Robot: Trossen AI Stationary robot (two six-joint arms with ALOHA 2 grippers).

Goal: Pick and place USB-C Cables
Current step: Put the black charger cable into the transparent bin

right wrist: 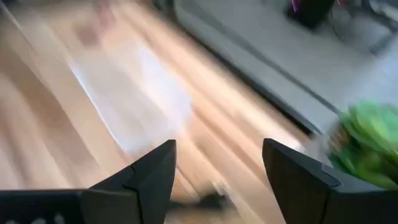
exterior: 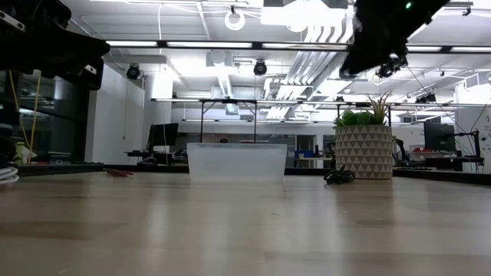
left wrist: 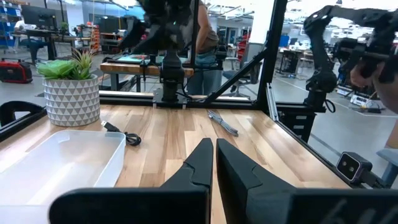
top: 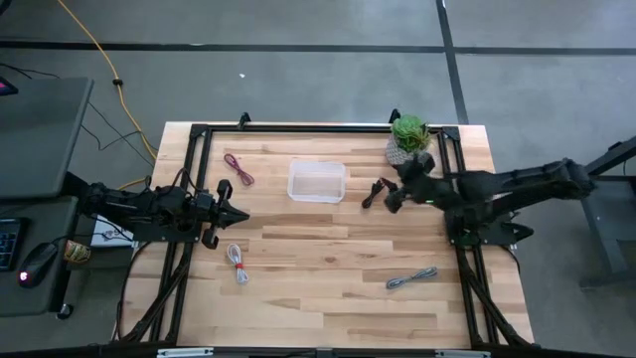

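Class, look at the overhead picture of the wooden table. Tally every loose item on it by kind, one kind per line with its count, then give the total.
Small cable bundles: 4 – thin dark red cable, thin black cable, white-and-red coiled cable, thin grey cable
Clear plastic rectangular bin: 1
Green potted plant in a patterned white pot: 1
Total: 6

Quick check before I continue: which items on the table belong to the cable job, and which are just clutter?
Job items:
dark red cable
black cable, with the open right end effector above it
white-and-red cable
grey cable
clear bin, likely the drop spot

Just lying about:
potted plant
yellow cord on the floor
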